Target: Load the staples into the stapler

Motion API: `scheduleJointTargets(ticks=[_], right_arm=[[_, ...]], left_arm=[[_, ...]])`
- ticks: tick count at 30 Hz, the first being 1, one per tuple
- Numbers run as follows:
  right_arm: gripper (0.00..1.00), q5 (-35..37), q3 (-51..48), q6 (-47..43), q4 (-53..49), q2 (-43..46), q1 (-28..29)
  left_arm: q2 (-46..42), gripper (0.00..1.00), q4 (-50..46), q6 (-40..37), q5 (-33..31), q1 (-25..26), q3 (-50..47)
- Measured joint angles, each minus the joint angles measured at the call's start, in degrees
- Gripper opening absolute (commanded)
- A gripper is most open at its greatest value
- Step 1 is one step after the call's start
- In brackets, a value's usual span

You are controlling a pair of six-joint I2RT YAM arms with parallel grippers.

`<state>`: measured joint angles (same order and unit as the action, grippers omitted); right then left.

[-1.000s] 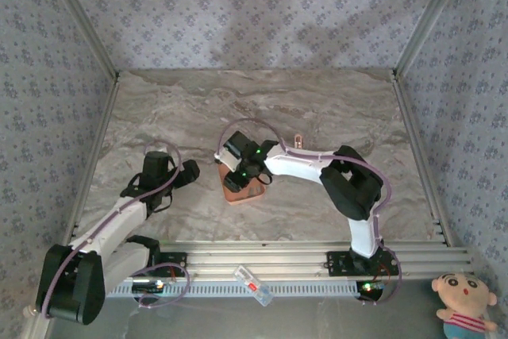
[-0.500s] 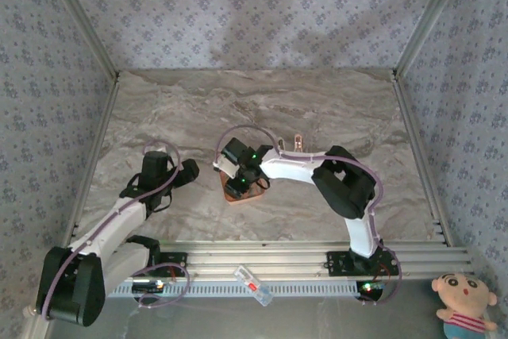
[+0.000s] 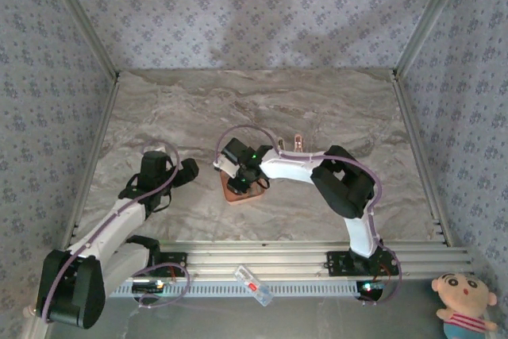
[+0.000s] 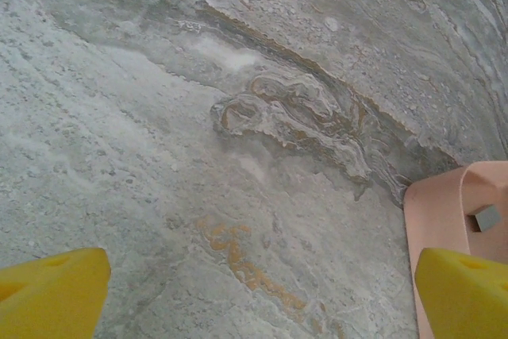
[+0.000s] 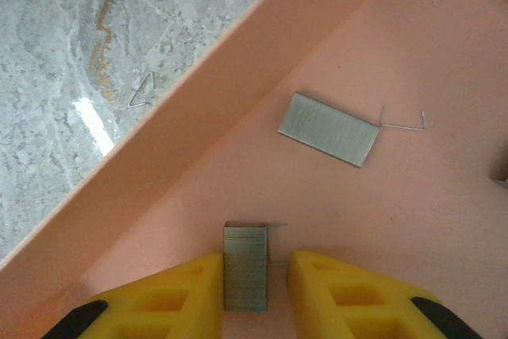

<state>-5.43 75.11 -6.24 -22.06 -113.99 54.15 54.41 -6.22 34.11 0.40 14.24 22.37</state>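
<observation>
The pink tray (image 3: 240,195) lies mid-table, and its wall (image 5: 190,109) crosses the right wrist view. My right gripper (image 5: 255,283) reaches down into it, over its floor (image 3: 237,181). One grey strip of staples (image 5: 244,256) stands on edge between the yellow fingers. The left finger (image 5: 186,291) touches the strip; a narrow gap is left at the right finger. A second strip (image 5: 328,129) lies flat farther in. A small pinkish thing behind the right arm looks like the stapler (image 3: 298,141). My left gripper (image 4: 262,291) hangs wide open over bare table, just left of the tray (image 4: 443,204).
A loose bent staple (image 5: 143,93) lies on the marble outside the tray, and another single staple (image 5: 402,121) lies inside it. A clear plastic piece with red (image 3: 252,283) rests on the front rail. Patterned walls close in the table on three sides.
My right gripper has shifted a little left and down into the tray, and its jaws have narrowed round the staple strip. The left arm has stayed put.
</observation>
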Motion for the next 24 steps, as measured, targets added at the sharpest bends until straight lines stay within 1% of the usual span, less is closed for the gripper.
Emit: scheduleJointTargets(ticks=[7,11,17,21,24], right_arm=[[0.22,0.3,-4.6,4.0,4.3,3.1,-0.3],[0.21,0.6,-9.1,7.4,6.3,7.3,-1.4],[0.20,1.9,-15.2,13.7,10.2,16.4,-4.8],[0.20,3.3,-19.9,18.2,11.3,24.5,-7.6],[0.20,5.0,-22.9,21.4,9.9,31.1,-9.6]], left_arm=[[0.0,0.98,0.5,-0.2,1.9,0.0,1.9],[0.0,0.97,1.5,-0.2,2.8,0.3,2.3],[0.1,0.97,1.9,-0.7,3.2,2.4,3.2],[0.9,0.96,2.8,-1.6,3.0,5.5,4.7],[3.0,0.96,3.4,-1.7,2.9,8.5,6.4]])
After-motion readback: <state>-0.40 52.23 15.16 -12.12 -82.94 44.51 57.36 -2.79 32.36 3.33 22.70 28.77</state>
